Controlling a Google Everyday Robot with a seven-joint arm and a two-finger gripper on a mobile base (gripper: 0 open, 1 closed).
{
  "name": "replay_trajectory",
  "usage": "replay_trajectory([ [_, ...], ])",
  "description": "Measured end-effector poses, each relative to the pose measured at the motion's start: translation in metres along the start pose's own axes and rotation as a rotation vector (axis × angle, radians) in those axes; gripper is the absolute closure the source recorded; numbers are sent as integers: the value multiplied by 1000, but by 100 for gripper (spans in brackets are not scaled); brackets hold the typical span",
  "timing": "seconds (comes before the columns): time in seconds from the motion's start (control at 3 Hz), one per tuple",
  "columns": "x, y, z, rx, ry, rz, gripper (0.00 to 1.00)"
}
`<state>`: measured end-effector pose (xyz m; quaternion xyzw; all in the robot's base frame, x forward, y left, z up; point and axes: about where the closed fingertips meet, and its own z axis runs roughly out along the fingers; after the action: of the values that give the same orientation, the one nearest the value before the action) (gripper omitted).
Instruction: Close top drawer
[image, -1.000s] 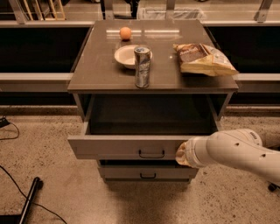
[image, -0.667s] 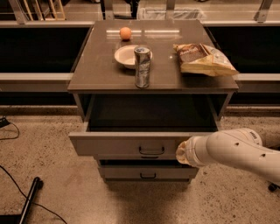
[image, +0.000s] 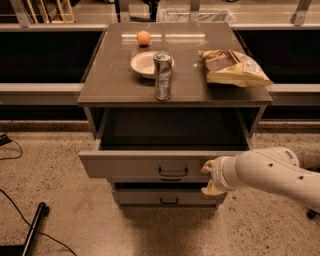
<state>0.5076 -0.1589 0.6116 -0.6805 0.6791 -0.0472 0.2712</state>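
Observation:
The top drawer (image: 130, 166) of the grey-brown cabinet stands pulled out, its dark inside empty as far as I can see. Its small dark handle (image: 173, 172) is at the centre of the flat front. My gripper (image: 207, 177) comes in from the right on a white arm. It sits at the drawer front, just right of the handle, at the front's lower edge. Its tan fingertips (image: 206, 165) stand apart, one above the other, and hold nothing.
On the cabinet top (image: 110, 75) stand a drink can (image: 162, 76), a white bowl (image: 142, 64), an orange (image: 143, 37) and a snack bag (image: 232, 67). A lower drawer (image: 167, 198) is shut. A black cable and pole (image: 32, 225) lie on the floor at left.

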Motion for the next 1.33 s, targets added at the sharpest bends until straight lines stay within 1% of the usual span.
replay_trajectory([
  [0.33,0,0,0,0,0,0,0],
  [0.67,-1,0,0,-2,-2,-7,2],
  [1.0,-6,1,1,-13,-12,-38,25],
  [1.33,1,-25,18,20,-42,-54,54],
])
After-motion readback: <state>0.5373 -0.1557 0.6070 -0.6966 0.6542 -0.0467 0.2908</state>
